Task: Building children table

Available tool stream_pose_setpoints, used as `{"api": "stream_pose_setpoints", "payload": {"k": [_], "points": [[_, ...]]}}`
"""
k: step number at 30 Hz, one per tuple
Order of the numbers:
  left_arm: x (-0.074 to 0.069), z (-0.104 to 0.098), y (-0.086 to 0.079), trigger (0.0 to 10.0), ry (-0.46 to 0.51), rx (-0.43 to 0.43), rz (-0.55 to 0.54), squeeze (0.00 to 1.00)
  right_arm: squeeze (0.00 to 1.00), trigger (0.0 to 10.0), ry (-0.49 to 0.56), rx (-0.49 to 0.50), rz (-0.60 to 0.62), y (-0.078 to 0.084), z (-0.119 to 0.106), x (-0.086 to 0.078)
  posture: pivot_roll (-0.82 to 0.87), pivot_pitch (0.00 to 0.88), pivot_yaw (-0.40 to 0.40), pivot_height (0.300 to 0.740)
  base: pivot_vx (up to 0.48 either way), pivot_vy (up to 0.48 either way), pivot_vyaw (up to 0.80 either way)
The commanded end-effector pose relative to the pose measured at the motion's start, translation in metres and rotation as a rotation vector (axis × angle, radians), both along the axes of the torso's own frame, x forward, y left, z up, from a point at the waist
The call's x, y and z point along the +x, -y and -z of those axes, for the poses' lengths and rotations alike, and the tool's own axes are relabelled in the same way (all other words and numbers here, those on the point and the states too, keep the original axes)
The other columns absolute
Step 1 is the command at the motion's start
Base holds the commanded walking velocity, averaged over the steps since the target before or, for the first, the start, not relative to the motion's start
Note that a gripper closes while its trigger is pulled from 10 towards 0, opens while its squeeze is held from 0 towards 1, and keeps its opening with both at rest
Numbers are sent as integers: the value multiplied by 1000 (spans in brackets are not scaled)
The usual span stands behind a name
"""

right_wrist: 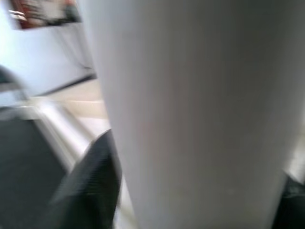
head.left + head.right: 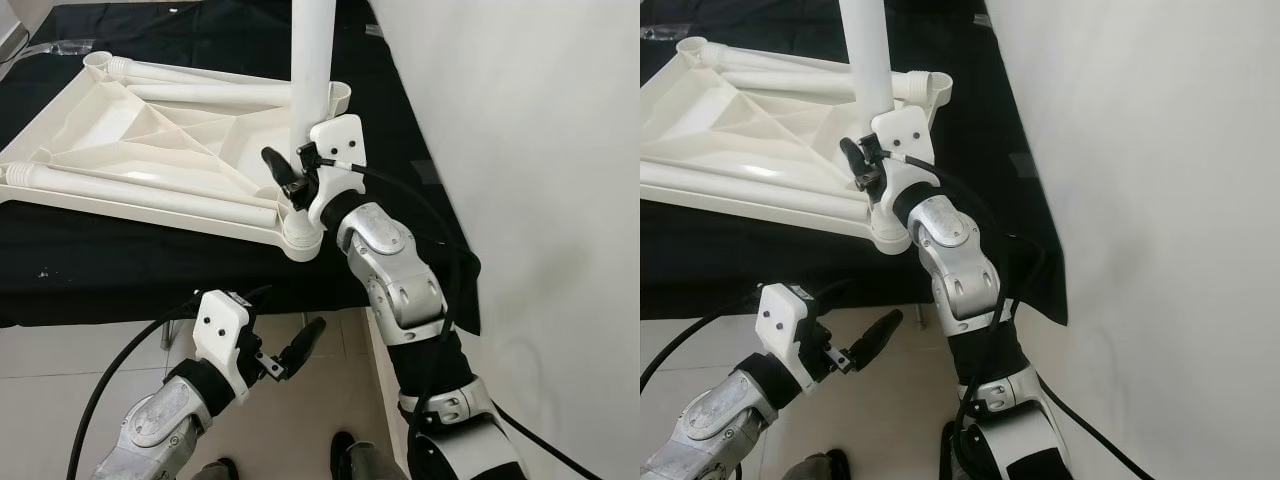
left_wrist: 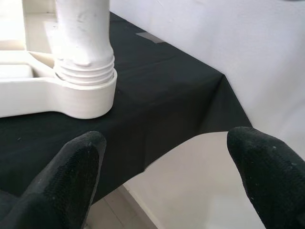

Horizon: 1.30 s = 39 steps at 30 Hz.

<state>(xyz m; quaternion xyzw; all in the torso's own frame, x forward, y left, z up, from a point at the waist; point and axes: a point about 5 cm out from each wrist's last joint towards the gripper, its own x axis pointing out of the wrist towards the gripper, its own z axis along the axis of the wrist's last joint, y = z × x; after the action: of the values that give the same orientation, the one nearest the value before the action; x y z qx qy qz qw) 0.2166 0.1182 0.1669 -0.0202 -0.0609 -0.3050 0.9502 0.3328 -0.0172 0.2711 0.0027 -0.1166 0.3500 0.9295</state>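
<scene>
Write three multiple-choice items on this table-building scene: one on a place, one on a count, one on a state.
1. Where does the upside-down white tabletop lie?
A. on the floor
B. on a black cloth
C. against the wall

2. How many table legs lie flat on the tabletop?
A. none
B. one
C. at least two

3. What is the right claw doing?
A. straddling the upright leg
B. hanging open below the cloth's edge
C. lifting the cloth

Answers:
1 B: the black cloth spreads under the tabletop.
2 C: three legs lie along its ribs.
3 A: its fingers stand open round the upright leg above the corner socket; the left claw hangs open below the cloth's edge.
</scene>
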Motion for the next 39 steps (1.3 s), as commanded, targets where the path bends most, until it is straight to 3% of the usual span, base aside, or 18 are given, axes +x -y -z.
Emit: {"api": "stream_pose_setpoints", "payload": {"k": [1, 4, 6, 7, 9, 10, 12, 13, 19, 27, 28, 29, 30, 31, 39], "points": [[-2, 7, 0, 10000, -27, -5, -8, 0, 1000, 10000, -22, 40, -165, -15, 1, -14, -2, 254, -85, 740, 0, 0, 0], [-3, 6, 0, 10000, -28, -7, -5, 0, 1000, 10000, 61, -29, -375, -14, -10, -20, 6, 263, -83, 740, 0, 0, 0], [-4, 6, 0, 10000, -29, -7, -4, 0, 1000, 10000, 89, -60, -440, -12, -13, -21, 6, 263, -83, 740, 0, 0, 0], [-5, 6, 1, 10000, -30, -7, -2, 0, 718, 10000, 122, -107, -520, -7, -14, -20, 12, 271, -82, 740, 0, 0, 0], [-5, 6, 1, 10000, -30, -7, -2, 0, 718, 10000, 122, -107, -520, -7, -14, -20, 12, 271, -82, 740, 0, 0, 0], [-6, 6, 1, 10000, -31, -8, -1, 0, 553, 10000, 118, -131, -578, -2, -14, -17, 16, 275, -81, 740, 0, 0, 0], [-6, 6, 1, 10000, -31, -8, -1, 0, 553, 10000, 118, -131, -578, -2, -14, -17, 16, 275, -81, 740, 0, 0, 0], [-9, 6, 1, 10000, -34, -7, -1, 0, 0, 10000, 124, -173, -705, 9, -18, -10, 27, 285, -82, 740, 0, 0, 0], [-12, 6, 0, 10000, -40, -5, -1, 0, 0, 10000, 99, -178, -862, 19, -30, -2, 40, 293, -80, 740, 0, 0, 0], [-14, 6, 0, 10000, -46, -3, 2, 0, 0, 10000, 81, -199, -915, 19, -31, 5, 45, 296, -76, 740, 0, 0, 0], [-14, 6, 0, 10000, -47, -3, 2, 0, 0, 4588, 80, -209, -918, 18, -29, 5, 44, 295, -75, 740, 0, 0, 0], [-14, 6, 0, 10000, -47, -3, 2, 0, 0, 4588, 80, -209, -918, 18, -29, 5, 44, 295, -75, 740, 0, 0, 0], [-14, 6, 0, 10000, -47, -3, 2, 0, 0, 3059, 81, -217, -919, 17, -28, 6, 44, 295, -75, 740, 0, 0, 0], [-14, 6, 0, 10000, -48, -2, 3, 0, 0, 0, 81, -224, -915, 16, -26, 6, 44, 295, -75, 740, 0, 0, 0], [-14, 7, -1, 10000, -50, -1, 6, 0, 0, 0, 81, -235, -925, 19, -17, 8, 35, 286, -69, 740, 0, 0, 0]]}}
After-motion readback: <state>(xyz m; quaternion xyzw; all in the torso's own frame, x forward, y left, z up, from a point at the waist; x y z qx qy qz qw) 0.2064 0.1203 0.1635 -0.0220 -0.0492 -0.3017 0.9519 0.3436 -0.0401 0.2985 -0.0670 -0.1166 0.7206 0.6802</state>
